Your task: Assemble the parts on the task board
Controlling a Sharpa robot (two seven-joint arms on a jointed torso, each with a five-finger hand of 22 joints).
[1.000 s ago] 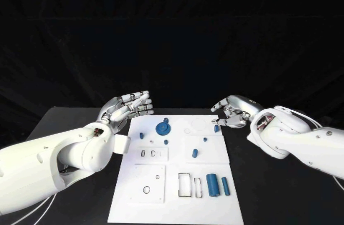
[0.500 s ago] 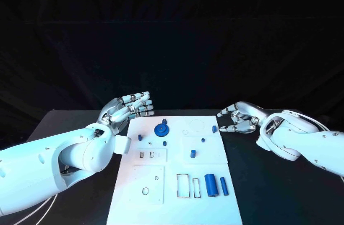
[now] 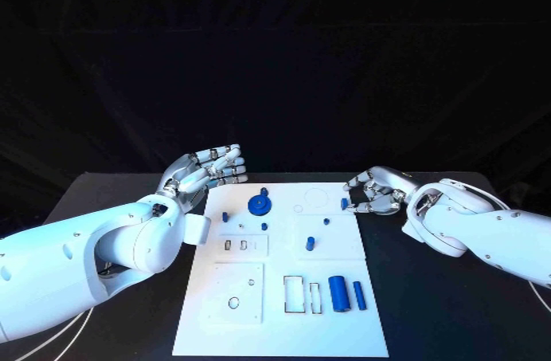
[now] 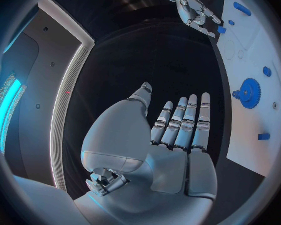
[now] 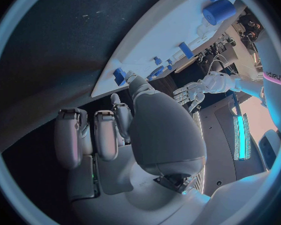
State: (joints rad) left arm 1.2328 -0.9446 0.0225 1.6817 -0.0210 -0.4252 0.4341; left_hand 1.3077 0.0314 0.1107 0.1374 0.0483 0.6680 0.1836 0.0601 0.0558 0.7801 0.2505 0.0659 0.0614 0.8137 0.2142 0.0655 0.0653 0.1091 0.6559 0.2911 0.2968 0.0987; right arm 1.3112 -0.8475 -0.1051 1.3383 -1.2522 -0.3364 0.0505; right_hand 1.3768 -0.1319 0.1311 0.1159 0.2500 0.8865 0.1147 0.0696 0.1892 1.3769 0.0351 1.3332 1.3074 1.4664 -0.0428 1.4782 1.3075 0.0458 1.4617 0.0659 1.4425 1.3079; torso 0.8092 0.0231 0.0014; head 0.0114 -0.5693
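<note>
The white task board (image 3: 275,329) lies in the middle of the black table. On it are a blue gear (image 3: 260,206) near the far end, several small blue pegs, and a thick blue cylinder (image 3: 339,293) beside a thinner one (image 3: 359,295). My right hand (image 3: 373,192) hovers at the board's far right edge, fingers curved, their tips just beside a small blue part (image 3: 345,204); contact cannot be made out. That part (image 5: 120,75) sits at the board's rim (image 5: 172,30) in the right wrist view. My left hand (image 3: 207,171) is raised left of the board, fingers straight and apart, holding nothing.
Empty slots and a rectangular cut-out (image 3: 295,295) mark the board's near half. Black tabletop (image 3: 459,313) runs along both sides of the board. The left wrist view has the gear (image 4: 248,93) and my right hand (image 4: 193,10) at the board's far edge.
My right hand drew back to the right from the board, then came in again toward the small blue part at the edge. The left hand has stayed put.
</note>
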